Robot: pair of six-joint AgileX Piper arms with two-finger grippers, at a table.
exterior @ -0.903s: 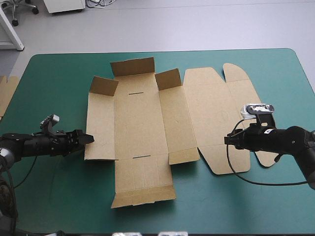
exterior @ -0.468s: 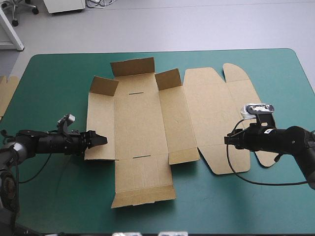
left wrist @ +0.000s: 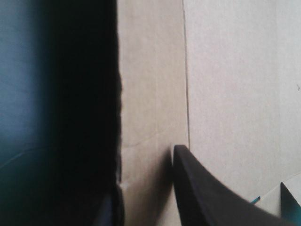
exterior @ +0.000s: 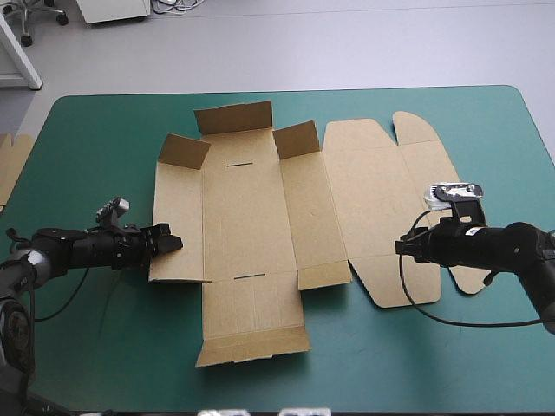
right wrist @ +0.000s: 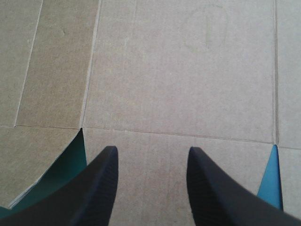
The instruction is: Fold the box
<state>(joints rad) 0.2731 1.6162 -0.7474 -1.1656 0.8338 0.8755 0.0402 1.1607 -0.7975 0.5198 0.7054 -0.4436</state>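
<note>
So the left gripper [exterior: 171,243] has its fingers [left wrist: 207,193] a bit apart, one lying over the board, right at the near left corner of the box [exterior: 247,217]. The right gripper [exterior: 404,246] hangs partly open just above the lid panel, toward the right edge of the table [exterior: 104,130]. The box lies spread across the middle of the table, basically a flat sheet with only the small far flaps tipped up. Folding looks barely begun: no wall raised or tucked, nearly everything left.
</note>
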